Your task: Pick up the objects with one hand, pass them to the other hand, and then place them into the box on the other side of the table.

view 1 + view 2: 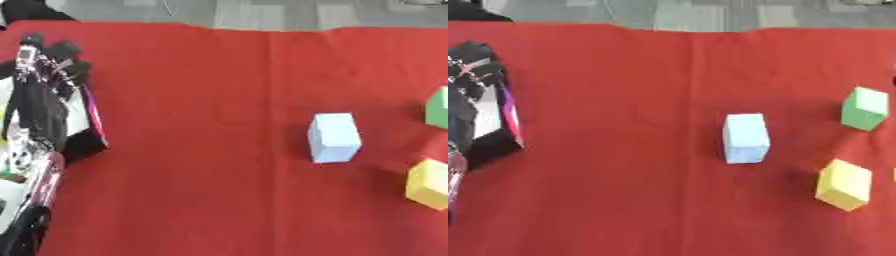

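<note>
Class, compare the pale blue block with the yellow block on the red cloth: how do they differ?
The pale blue block is light blue; the yellow block is yellow. The pale blue block stands taller than wide, while the yellow block looks more cube-like and is turned at an angle. The pale blue block lies nearer the middle, the yellow block nearer the right edge. Both rest untouched on the cloth.

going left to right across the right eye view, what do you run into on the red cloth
left hand over the box at the left edge → pale blue block → yellow block → green block
</note>
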You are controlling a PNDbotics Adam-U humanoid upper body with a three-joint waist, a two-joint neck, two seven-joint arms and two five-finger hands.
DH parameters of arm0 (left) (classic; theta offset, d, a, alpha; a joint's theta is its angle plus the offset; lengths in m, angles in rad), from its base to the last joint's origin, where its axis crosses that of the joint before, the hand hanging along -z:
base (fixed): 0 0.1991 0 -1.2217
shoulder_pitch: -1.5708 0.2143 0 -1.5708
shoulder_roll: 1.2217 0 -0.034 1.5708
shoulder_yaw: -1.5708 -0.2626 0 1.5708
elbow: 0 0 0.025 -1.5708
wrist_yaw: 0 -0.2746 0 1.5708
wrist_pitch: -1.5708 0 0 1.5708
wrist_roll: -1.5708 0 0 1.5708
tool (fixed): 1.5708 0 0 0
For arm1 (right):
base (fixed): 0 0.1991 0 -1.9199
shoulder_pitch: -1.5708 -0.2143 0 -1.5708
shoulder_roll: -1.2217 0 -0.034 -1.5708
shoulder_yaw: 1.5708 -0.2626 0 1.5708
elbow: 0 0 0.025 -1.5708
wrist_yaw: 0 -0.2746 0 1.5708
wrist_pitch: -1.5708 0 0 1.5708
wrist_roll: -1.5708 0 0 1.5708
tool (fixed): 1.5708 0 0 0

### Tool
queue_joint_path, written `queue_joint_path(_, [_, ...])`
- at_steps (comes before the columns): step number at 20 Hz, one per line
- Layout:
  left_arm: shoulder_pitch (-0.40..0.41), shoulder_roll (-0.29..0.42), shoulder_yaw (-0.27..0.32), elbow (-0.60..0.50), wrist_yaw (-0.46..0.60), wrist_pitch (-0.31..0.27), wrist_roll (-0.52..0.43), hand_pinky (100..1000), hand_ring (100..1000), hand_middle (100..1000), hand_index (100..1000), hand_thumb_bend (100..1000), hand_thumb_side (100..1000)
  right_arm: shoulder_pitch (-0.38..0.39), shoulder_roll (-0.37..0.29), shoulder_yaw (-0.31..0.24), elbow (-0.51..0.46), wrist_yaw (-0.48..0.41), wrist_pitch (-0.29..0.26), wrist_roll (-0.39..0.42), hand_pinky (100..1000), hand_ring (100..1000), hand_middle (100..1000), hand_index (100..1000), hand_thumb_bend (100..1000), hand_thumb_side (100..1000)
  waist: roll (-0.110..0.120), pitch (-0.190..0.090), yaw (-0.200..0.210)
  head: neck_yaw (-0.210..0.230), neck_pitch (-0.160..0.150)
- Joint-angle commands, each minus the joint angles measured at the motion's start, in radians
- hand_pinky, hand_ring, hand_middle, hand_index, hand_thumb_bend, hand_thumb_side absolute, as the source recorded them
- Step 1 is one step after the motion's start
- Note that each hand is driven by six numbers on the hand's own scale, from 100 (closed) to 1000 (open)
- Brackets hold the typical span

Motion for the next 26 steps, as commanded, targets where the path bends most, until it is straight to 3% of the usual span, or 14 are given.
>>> queue_joint_path(1, [-0.011, 0.031, 0.001, -0.013, -0.001, -0.002, -0.002, 831, 722, 741, 794, 193, 922, -0.011, -0.022, -0.003, -0.016, 0.004, -0.002, 0.002, 841, 767, 737, 793, 100, 635, 0.011, -0.019, 0.001, -0.001, -0.009])
queue_joint_path(6, [-0.012, 0.032, 0.002, -0.013, -0.001, -0.002, -0.001, 831, 723, 741, 795, 193, 921, -0.012, -0.022, -0.004, -0.016, 0.003, -0.002, 0.0, 841, 768, 738, 794, 100, 635, 0.01, -0.02, 0.002, -0.002, -0.002])
queue_joint_path(14, [-0.01, 0.036, 0.008, -0.012, 0.001, -0.005, 0.004, 832, 724, 742, 795, 195, 915, -0.033, -0.036, -0.002, -0.013, 0.001, 0.001, 0.007, 843, 775, 744, 800, 100, 626, 0.002, -0.029, 0.01, -0.012, 0.041])
queue_joint_path(20, [0.002, 0.048, 0.008, -0.006, -0.001, -0.005, 0.005, 832, 724, 742, 795, 196, 913, -0.074, -0.12, 0.019, -0.024, -0.011, 0.041, 0.054, 852, 792, 760, 811, 100, 566, -0.015, -0.051, 0.006, -0.012, 0.069])
queue_joint_path(26, [0.014, 0.061, 0.006, 0.001, -0.003, -0.005, 0.002, 832, 724, 742, 795, 196, 913, -0.122, -0.22, 0.056, -0.035, -0.047, 0.121, 0.135, 863, 815, 789, 827, 100, 525, -0.032, -0.072, 0.002, -0.048, 0.08])
